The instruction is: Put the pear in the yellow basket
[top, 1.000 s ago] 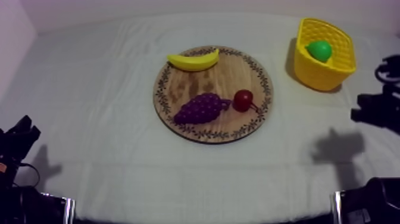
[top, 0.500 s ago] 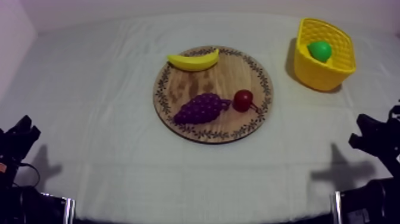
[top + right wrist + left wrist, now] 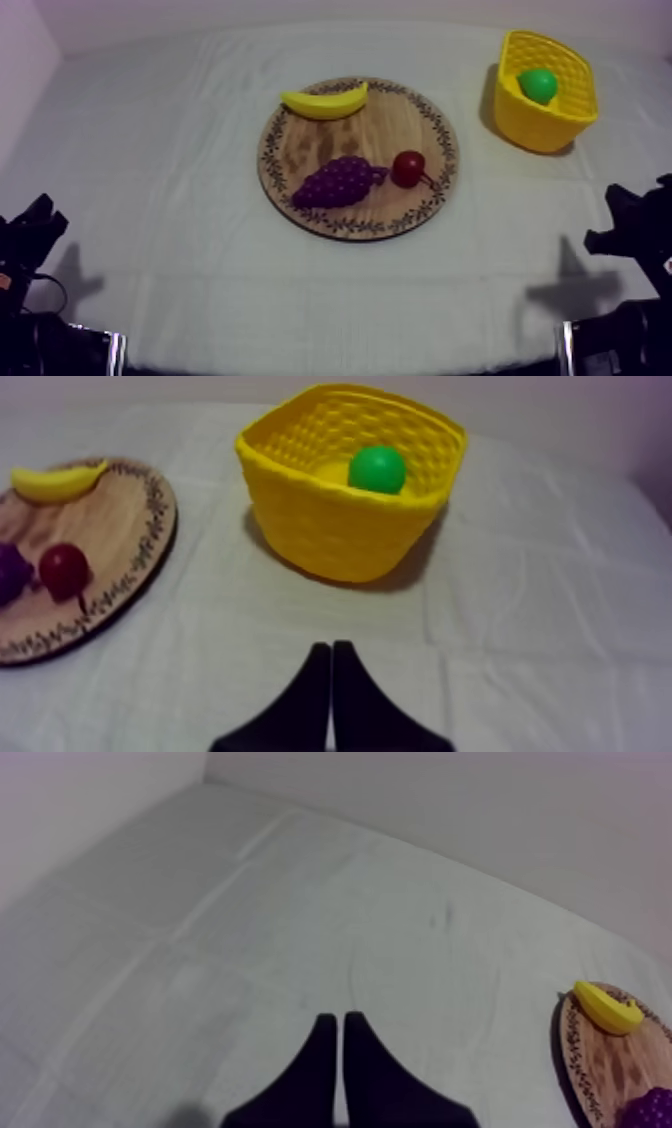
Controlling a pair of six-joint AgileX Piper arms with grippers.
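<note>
Right gripper is holding still above the table at the desk's right edge.

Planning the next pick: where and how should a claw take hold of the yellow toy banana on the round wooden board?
I would grip the yellow toy banana at its thick middle, coming straight down from above. It lies flat along the far rim of the round wooden board, so its narrow width can be pinched crosswise; the ends taper.
</note>
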